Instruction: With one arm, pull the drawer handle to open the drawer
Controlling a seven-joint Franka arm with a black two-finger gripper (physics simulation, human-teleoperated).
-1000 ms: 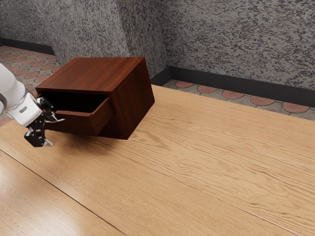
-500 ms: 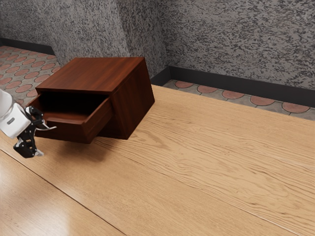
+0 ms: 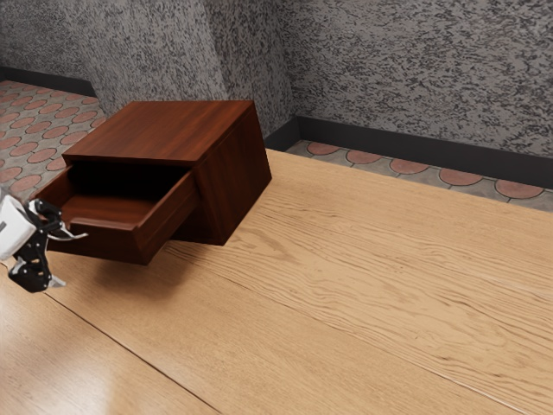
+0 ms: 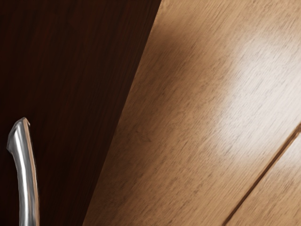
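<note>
The dark reddish-brown wooden box cabinet (image 3: 177, 130) stands on the pale oak plank table (image 3: 371, 285), and its smooth drawer (image 3: 117, 226) is pulled partly out toward the exterior view's left. The black two-finger gripper (image 3: 36, 259) is at the curved polished-steel handle (image 4: 26, 179) on the drawer front. I cannot tell if it is clamping it.

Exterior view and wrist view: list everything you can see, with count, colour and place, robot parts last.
table: one, light wood, under everything
cabinet: one, dark reddish-brown, on the table toward the exterior view's left
drawer: one, same wood, standing partly out of the cabinet
handle: one, silver, on the drawer's front by the gripper
wall: grey, speckled, behind the table
floor: reddish tiles, beyond the table
arm: one, white, exterior view's left edge
gripper: one, black, at the drawer's front
</note>
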